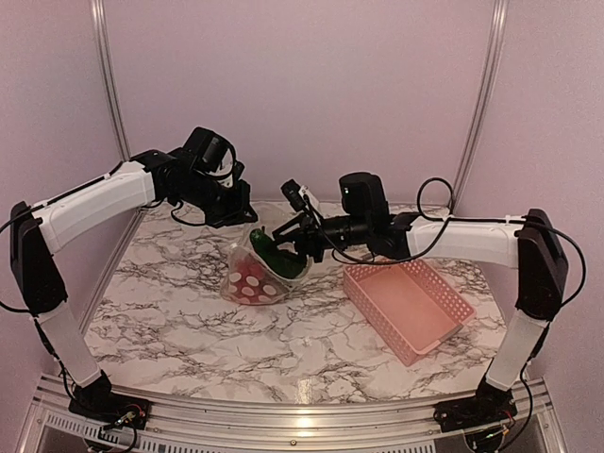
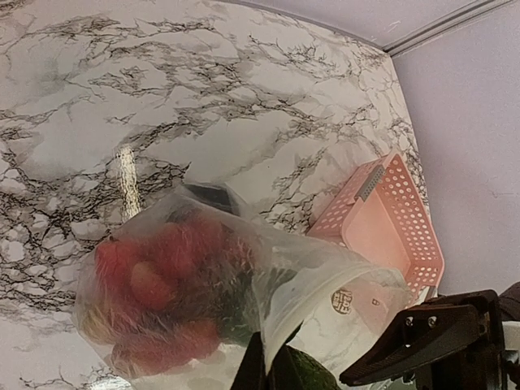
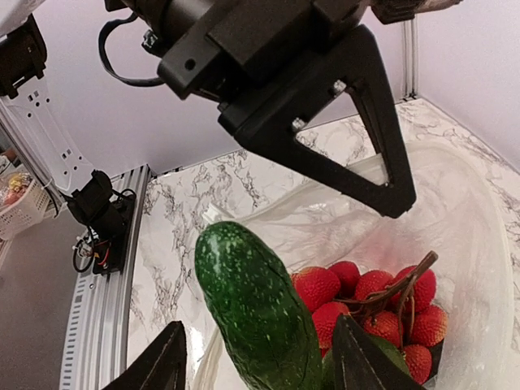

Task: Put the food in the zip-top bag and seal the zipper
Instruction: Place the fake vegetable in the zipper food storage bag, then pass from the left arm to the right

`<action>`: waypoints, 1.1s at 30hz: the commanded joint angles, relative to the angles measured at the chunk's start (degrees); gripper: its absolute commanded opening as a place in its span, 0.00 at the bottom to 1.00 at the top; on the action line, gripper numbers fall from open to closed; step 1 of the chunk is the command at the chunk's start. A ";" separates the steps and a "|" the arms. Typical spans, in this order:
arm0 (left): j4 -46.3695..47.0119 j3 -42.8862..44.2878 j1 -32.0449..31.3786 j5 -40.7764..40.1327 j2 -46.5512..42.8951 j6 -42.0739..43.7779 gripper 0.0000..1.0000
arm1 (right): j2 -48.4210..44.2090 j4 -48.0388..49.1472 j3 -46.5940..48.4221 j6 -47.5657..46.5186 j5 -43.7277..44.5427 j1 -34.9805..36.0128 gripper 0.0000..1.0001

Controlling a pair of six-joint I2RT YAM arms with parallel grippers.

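Cucumber (image 3: 253, 302) released by R end effector (image 3: 264, 363), L end effector (image 1: 243, 211) pinching bag (image 1: 253, 279) rim, basket (image 1: 408, 300) beside

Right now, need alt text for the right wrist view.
The right gripper releases a green cucumber at the open mouth of the clear zip-top bag, which already contains red berries. The black left gripper fills the top of the frame at the bag's rim, above a marble table.
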 commanded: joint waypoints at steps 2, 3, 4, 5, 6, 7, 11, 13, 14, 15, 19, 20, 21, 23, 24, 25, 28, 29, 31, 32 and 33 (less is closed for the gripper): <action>2.05 -0.85 0.65 0.53 -2.95 0.32 0.00 | -4.72 -10.06 6.94 -9.37 -1.06 -3.11 0.59; 1.97 -1.05 0.65 0.65 -2.99 0.37 0.00 | -5.06 -11.96 7.95 -10.50 -2.21 -3.77 0.59; 1.97 -1.23 0.73 0.70 -3.09 0.37 0.00 | -5.45 -14.28 9.05 -12.46 -3.06 -4.08 0.59; 1.95 -1.45 0.74 0.71 -3.18 0.33 0.00 | -5.84 -17.48 10.30 -15.50 -3.60 -4.05 0.57; 2.01 -1.64 0.82 0.71 -3.25 0.35 0.00 | -6.31 -20.43 11.32 -19.26 -4.58 -3.88 0.56; 1.99 -1.76 0.83 0.68 -3.39 0.35 0.00 | -6.73 -24.31 12.33 -25.08 -4.91 -3.53 0.55; 2.21 -1.79 0.83 0.62 -3.46 0.12 0.00 | -7.36 -40.80 16.64 -41.42 -2.52 -0.19 0.50; 2.30 -1.88 0.83 0.84 -3.44 -0.01 0.00 | -7.28 -44.86 17.30 -44.85 -1.18 1.08 0.47; 2.32 -1.96 0.83 0.81 -3.48 -0.05 0.00 | -7.05 -46.16 17.33 -45.95 -0.58 1.65 0.47; 2.32 -1.97 0.85 0.91 -3.55 -0.07 0.00 | -6.82 -47.45 17.24 -46.84 0.06 2.07 0.47; 2.62 -2.45 0.83 1.38 -4.07 0.33 0.00 | -6.44 -47.83 15.14 -48.47 1.85 3.63 0.49; 2.67 -2.56 0.83 1.48 -4.18 0.48 0.00 | -6.28 -47.33 14.60 -48.32 2.69 4.24 0.49; 2.67 -2.65 0.83 1.56 -4.29 0.57 0.00 | -5.96 -47.10 14.26 -48.25 3.40 4.92 0.50; 2.80 -2.74 0.83 2.14 -4.54 0.68 0.00 | -4.67 -46.27 13.85 -46.95 4.61 5.91 0.50; 2.96 -2.87 0.83 2.39 -4.58 0.70 0.00 | -4.15 -45.16 13.44 -45.36 5.46 6.23 0.49; 3.08 -3.05 0.83 2.65 -4.70 0.71 0.00 | -3.54 -43.78 13.23 -43.80 6.20 6.45 0.47; 3.40 -3.51 0.83 2.93 -5.16 0.62 0.00 | -1.53 -41.02 13.23 -40.34 8.13 6.80 0.43; 3.46 -3.69 0.83 2.85 -5.36 0.60 0.00 | -0.91 -40.74 13.34 -39.80 8.38 6.82 0.42; 3.54 -4.08 0.83 2.53 -5.76 0.64 0.00 | 0.13 -39.96 13.30 -39.39 8.95 6.84 0.39; 3.62 -4.28 0.83 2.48 -5.93 0.64 0.00 | 0.61 -39.51 13.28 -38.77 9.59 6.82 0.38; 3.71 -4.50 0.83 2.47 -6.08 0.62 0.00 | 1.04 -39.09 13.36 -38.28 10.20 6.89 0.36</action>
